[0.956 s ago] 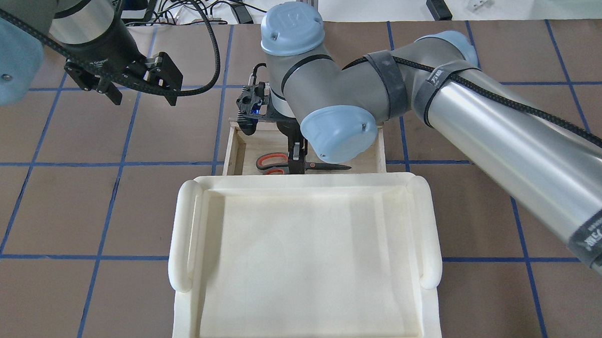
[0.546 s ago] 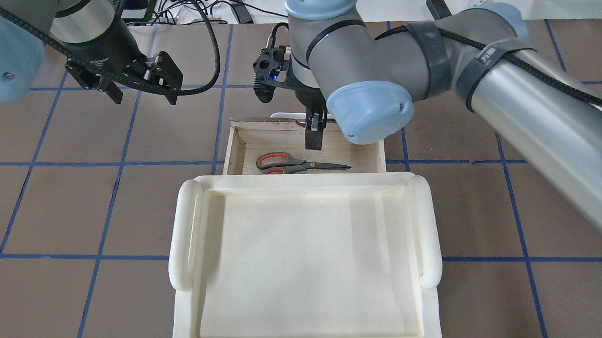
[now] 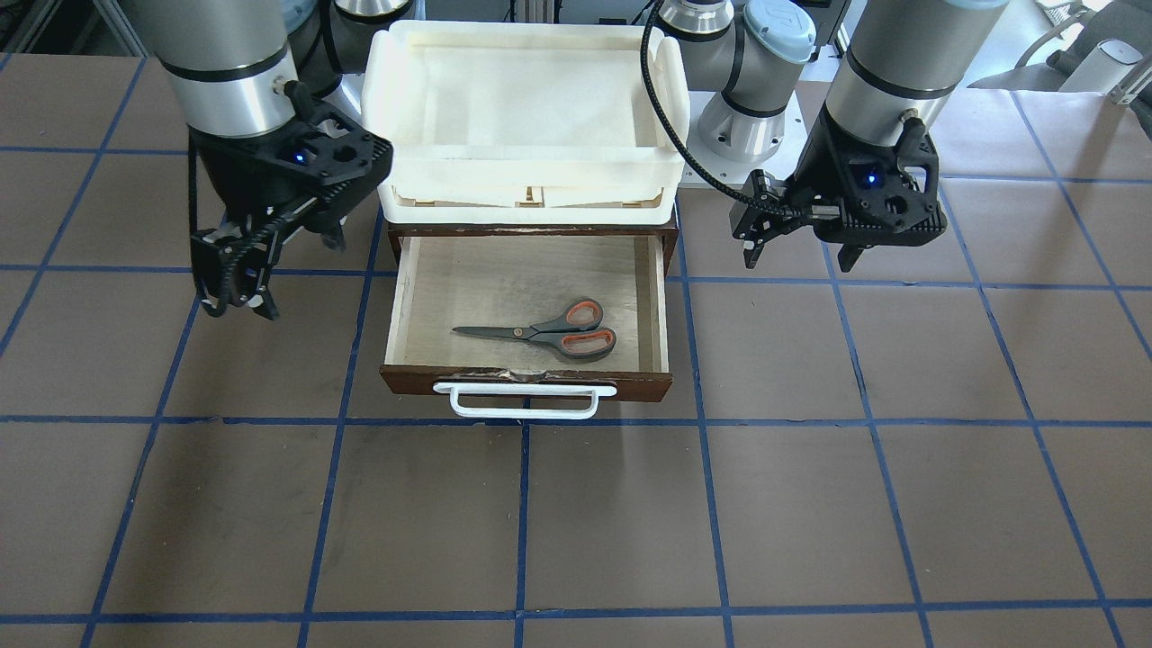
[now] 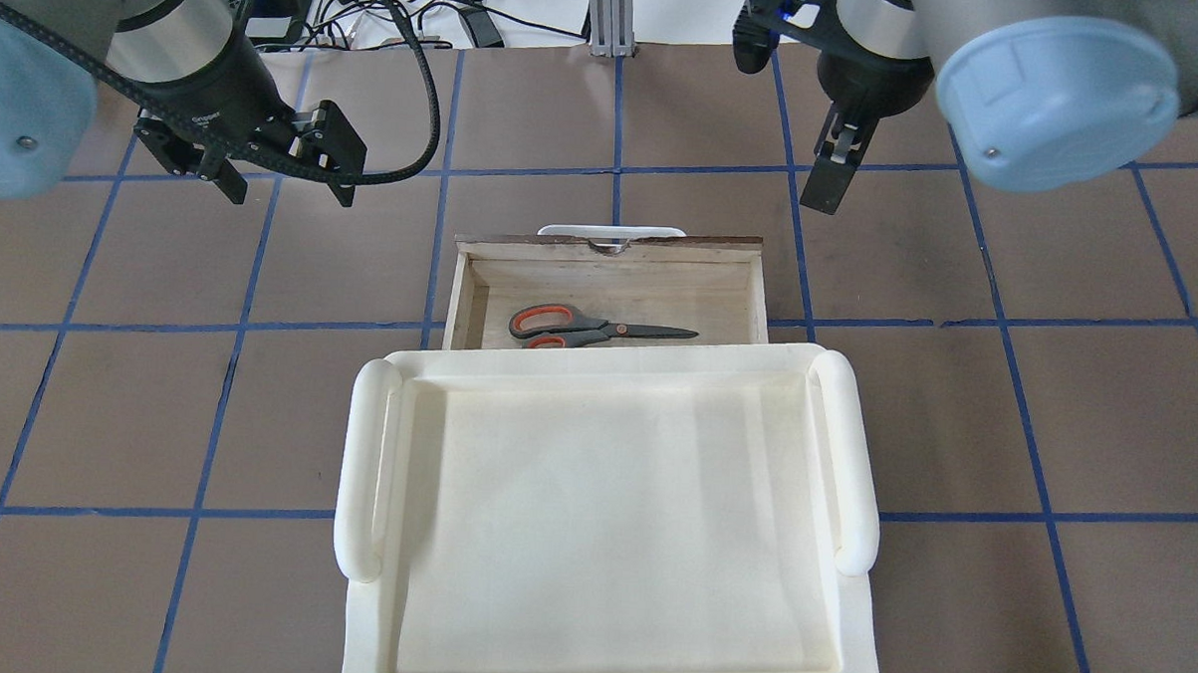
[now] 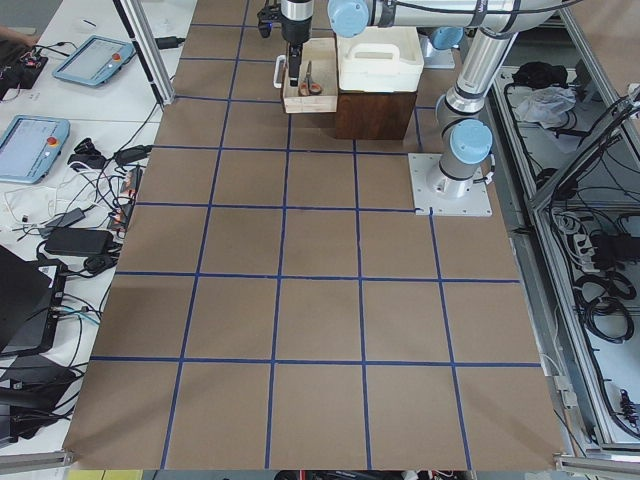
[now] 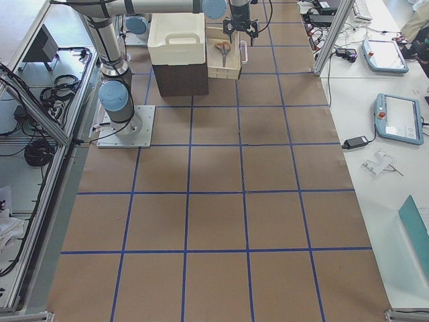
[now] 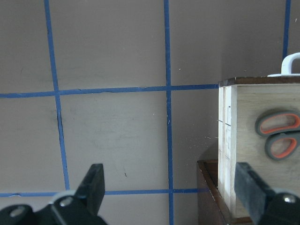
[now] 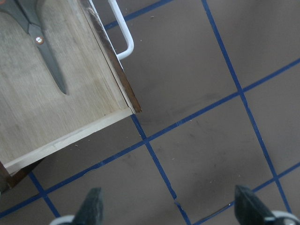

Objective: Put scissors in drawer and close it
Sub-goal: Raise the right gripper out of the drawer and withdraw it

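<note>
The grey-handled, orange-lined scissors (image 3: pixel 544 331) lie flat in the open dark-fronted plywood drawer (image 3: pixel 644 385), midway along the counter's robot-side edge, blades toward the robot's right. The overhead view hides part of one loop behind the cream plastic tray (image 4: pixel 357 468); the front view shows both. Left gripper (image 3: pixel 799 261) and right gripper (image 3: pixel 238 310) flank the drawer; the wrist views show each spread wide and empty.

One scissors (image 3: pixel 540 331), one drawer (image 3: pixel 634 385), one tray (image 3: pixel 450 175)
</note>
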`<state>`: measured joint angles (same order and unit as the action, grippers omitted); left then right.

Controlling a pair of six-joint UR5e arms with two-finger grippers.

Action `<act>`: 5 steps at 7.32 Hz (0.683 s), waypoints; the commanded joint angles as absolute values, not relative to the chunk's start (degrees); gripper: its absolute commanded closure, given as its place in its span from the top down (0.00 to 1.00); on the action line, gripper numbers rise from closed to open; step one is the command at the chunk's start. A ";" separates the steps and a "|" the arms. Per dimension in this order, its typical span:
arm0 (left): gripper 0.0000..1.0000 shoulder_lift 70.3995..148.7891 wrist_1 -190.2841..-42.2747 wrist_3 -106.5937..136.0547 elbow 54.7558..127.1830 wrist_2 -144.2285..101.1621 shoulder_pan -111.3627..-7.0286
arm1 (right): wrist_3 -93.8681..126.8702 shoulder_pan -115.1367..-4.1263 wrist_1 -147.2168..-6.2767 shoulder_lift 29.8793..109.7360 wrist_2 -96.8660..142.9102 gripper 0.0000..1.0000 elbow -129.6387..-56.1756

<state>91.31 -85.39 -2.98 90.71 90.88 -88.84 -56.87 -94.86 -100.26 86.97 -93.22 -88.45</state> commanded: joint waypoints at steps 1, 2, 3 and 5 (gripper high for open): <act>1.00 92.54 -82.90 -1.94 91.05 90.79 -89.21 | -42.98 -92.72 -97.74 90.51 -92.64 1.00 -88.77; 1.00 94.29 -77.05 -2.37 90.88 90.79 -89.47 | -35.50 -92.72 -97.91 90.61 -92.64 1.00 -88.77; 1.00 96.31 -74.73 -2.11 90.18 90.88 -90.43 | -27.76 -92.90 -97.48 90.70 -92.55 1.00 -88.77; 1.00 99.39 -73.13 1.39 88.78 91.05 -93.32 | -13.06 -92.90 -97.04 91.75 -89.75 1.00 -88.86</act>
